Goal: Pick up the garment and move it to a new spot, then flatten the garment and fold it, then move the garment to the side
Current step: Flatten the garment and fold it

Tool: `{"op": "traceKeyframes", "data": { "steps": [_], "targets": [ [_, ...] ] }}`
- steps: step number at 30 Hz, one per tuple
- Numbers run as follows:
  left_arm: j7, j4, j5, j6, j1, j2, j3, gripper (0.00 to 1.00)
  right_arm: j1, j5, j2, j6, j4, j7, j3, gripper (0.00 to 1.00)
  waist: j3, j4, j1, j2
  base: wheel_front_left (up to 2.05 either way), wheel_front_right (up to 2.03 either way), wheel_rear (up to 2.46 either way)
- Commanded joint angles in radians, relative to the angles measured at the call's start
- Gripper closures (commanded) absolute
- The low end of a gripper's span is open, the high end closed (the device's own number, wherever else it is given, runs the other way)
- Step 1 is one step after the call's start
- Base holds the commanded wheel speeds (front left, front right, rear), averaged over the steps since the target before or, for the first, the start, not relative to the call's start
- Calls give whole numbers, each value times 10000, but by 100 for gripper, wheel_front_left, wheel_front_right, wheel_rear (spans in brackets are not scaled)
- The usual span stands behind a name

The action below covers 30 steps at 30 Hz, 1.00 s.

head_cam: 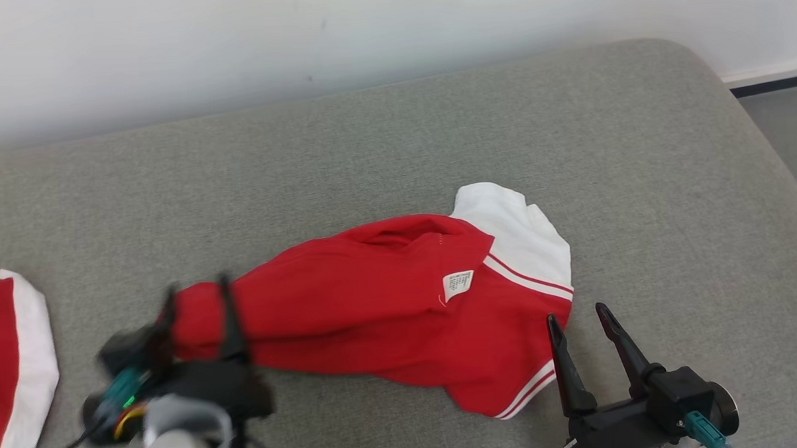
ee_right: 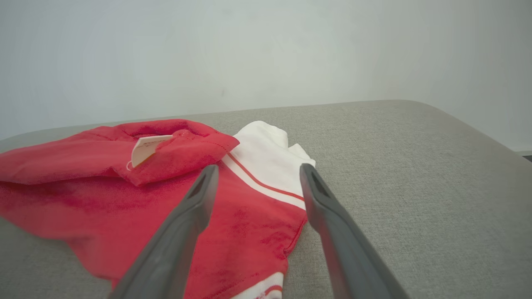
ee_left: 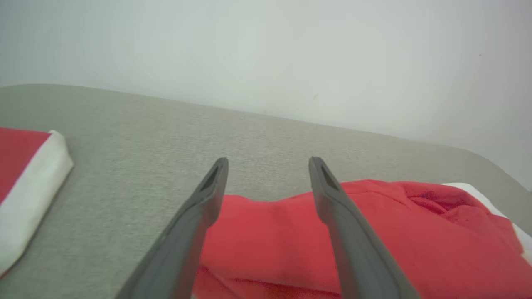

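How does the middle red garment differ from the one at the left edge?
The middle garment lies rumpled, a white tag showing; the left garment looks neatly folded. The open left gripper straddles the middle garment's end; the left garment lies apart from it. The middle garment shows whole in the head view; the left garment is cut off by the frame. Both are red and white.

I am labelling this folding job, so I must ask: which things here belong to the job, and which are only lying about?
For the job: garment, red and white, in the middle; left gripper; right gripper; grey cushion under it.
Lying about: second garment, also red and white, at the cushion's left edge.
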Motion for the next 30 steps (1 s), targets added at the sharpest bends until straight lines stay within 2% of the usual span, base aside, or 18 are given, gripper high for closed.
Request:
{"op": "traceKeyframes", "data": {
  "steps": [1,5,10,11,16,20,26,30],
  "targets": [
    [587,-206,117,-251,-385,33,-416,0,65,73,23,-22,-29,-7,-28,0,30,-168,0,0,0,0,0],
    [2527,-308,434,-1053,-1690,-120,-1846,0,-11,148,23,-22,-60,-7,-38,0,103,-467,0,0,0,0,0],
    [5055,869,388,-1513,-3138,-461,-3012,0,-169,314,24,-22,-49,-7,149,0,190,-1053,0,0,0,0,0],
    [5055,869,388,-1513,-3138,-461,-3012,0,-169,314,24,-22,-49,-7,149,0,190,-1053,0,0,0,0,0],
    [6991,2275,410,-1414,-4372,-645,-3521,0,-232,443,24,-22,11,-8,310,0,309,-1791,0,0,0,0,0],
    [8000,3062,331,-1299,-5150,-710,-3641,0,-231,575,24,-22,49,-8,405,0,405,-2348,0,0,0,0,0],
    [8980,3804,614,-1224,-5906,-503,-3901,0,-200,699,26,-24,62,-8,496,0,495,-2867,0,0,0,0,0],
    [9198,3955,702,-1104,-6065,-372,-3978,0,-123,735,24,-22,35,-8,432,0,502,-2909,0,0,0,0,0]
  ]
}}
